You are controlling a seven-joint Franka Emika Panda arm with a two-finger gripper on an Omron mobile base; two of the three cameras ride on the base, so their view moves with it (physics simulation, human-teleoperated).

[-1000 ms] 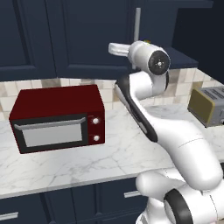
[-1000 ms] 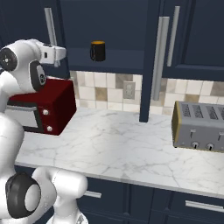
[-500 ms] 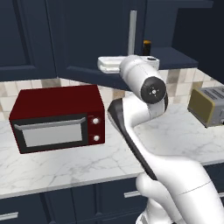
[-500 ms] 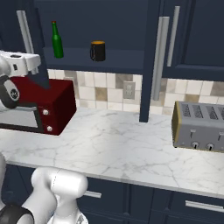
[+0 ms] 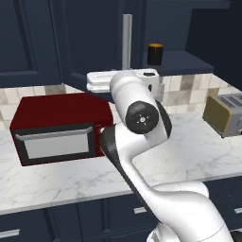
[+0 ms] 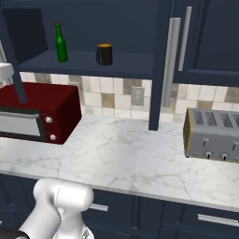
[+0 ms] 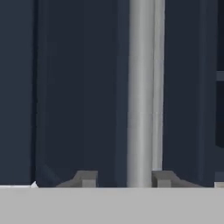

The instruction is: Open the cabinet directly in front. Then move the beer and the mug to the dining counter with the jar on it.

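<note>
Matt navy cabinet, brushed-metal handle.

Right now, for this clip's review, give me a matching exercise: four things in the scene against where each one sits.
Things:
1. beer
2. mug
3. toaster
4. microwave

Places:
A. on the marble worktop, right end
B. on the open cabinet's shelf, nearer the middle door edge
C. on the marble worktop, left end
D. on the open cabinet's shelf, further left

Pairs: 1-D, 2-B, 3-A, 4-C
</note>
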